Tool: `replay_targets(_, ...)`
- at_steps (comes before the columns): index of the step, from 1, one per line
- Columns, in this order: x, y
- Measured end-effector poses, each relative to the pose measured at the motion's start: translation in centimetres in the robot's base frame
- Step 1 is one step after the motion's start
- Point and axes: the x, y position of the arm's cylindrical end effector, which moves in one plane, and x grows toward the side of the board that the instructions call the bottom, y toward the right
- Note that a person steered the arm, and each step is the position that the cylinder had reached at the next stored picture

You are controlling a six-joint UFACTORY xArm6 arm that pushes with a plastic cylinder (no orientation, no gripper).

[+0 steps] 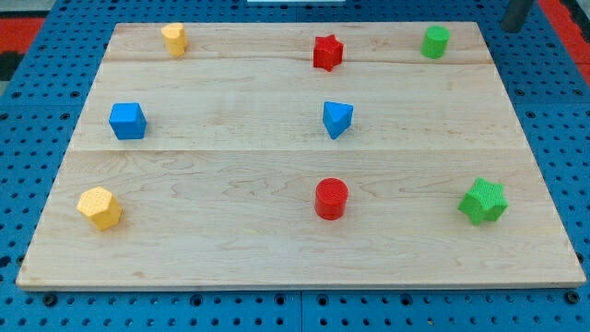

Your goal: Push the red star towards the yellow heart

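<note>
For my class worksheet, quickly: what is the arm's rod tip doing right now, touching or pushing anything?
My tip: at the view's top right, off the wooden board, touching nothing; the green cylinder block is nearest, the red star block untouched.

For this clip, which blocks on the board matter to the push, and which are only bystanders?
In the job: red star at the view's top centre; the yellow heart, at top left; my tip, off the board at the top right corner, far from both.

Lying about: green cylinder, blue cube, blue triangle, yellow hexagon, red cylinder, green star.
</note>
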Motion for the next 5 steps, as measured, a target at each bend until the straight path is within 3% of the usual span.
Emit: replay_targets(5,0.08,0.05)
